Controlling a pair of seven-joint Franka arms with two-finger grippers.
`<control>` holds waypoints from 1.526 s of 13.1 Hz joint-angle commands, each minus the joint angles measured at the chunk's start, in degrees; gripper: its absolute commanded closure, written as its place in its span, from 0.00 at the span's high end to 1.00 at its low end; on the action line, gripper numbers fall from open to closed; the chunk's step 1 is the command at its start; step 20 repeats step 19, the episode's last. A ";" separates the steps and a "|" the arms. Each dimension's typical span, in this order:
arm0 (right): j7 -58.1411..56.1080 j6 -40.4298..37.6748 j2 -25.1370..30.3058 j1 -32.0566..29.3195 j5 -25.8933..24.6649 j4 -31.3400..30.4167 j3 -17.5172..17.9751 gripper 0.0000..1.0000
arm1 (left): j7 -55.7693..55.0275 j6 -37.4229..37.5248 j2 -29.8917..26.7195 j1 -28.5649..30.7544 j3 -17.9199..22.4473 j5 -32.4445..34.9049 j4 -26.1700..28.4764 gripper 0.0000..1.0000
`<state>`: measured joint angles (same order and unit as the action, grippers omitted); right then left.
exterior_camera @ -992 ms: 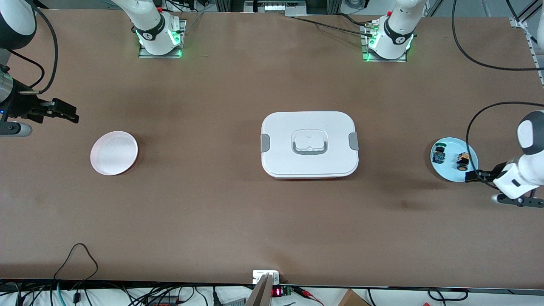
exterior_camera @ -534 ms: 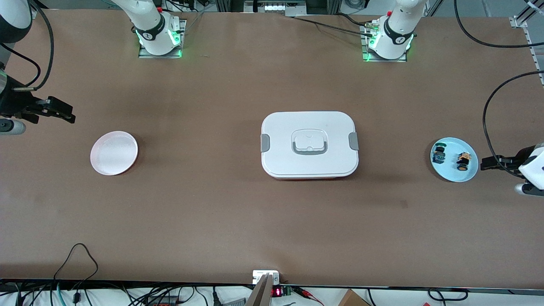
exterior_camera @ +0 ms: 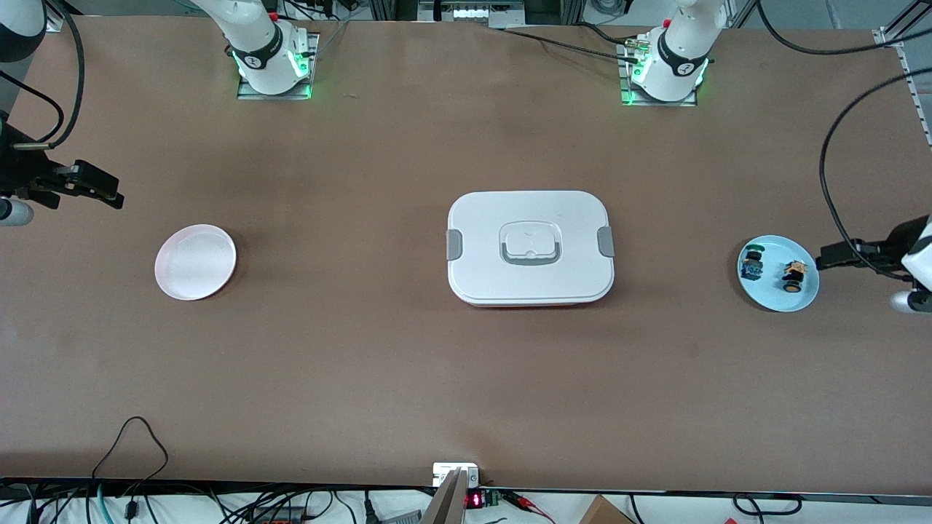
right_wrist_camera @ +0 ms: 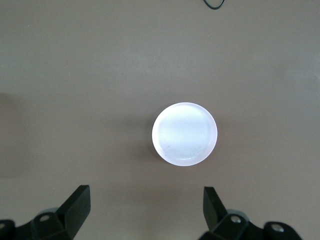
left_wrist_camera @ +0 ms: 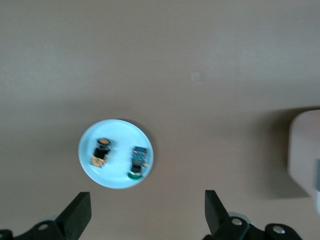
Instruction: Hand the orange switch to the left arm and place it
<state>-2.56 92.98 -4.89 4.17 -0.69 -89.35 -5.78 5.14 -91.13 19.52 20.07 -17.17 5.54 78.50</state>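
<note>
The orange switch [exterior_camera: 794, 275] lies on a light blue plate [exterior_camera: 773, 295] at the left arm's end of the table, beside a small blue-and-green component [exterior_camera: 751, 265]. In the left wrist view the switch [left_wrist_camera: 100, 152] lies on that plate [left_wrist_camera: 116, 174]. My left gripper [exterior_camera: 831, 257] hovers open and empty just past the plate's outer rim; it shows in its wrist view [left_wrist_camera: 148, 212]. My right gripper [exterior_camera: 98, 187] is open and empty, up in the air over the table's end near the white plate [exterior_camera: 195, 262]; it shows in its wrist view [right_wrist_camera: 147, 210]. The white box [exterior_camera: 530, 247] sits mid-table.
The white plate [right_wrist_camera: 184, 134] is empty. The box's corner [left_wrist_camera: 304, 155] shows at the edge of the left wrist view. Cables hang over the table edge nearest the camera [exterior_camera: 135, 437] and loop above the left gripper [exterior_camera: 837, 109].
My left gripper has moved outward from the blue plate's rim and away from the camera. My right gripper has stayed nearly where it was.
</note>
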 commanded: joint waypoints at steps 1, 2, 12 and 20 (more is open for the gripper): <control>-0.69 -2.09 0.32 -0.12 0.34 0.67 0.60 1.00 | 0.49 -0.28 -9.74 -11.95 13.71 -4.83 8.66 1.00; -0.43 -2.18 0.32 -0.12 0.34 0.76 0.69 1.00 | -0.73 -0.28 -11.85 -14.85 16.79 -5.54 10.77 1.00; 0.10 -3.41 1.29 -0.30 0.69 1.11 0.07 1.00 | -3.12 0.95 -15.74 -17.87 18.49 -6.24 13.26 1.00; 0.45 -3.95 3.92 -0.30 -0.10 -1.68 0.16 1.00 | -3.47 0.95 -15.21 -17.87 18.23 -6.51 12.82 1.00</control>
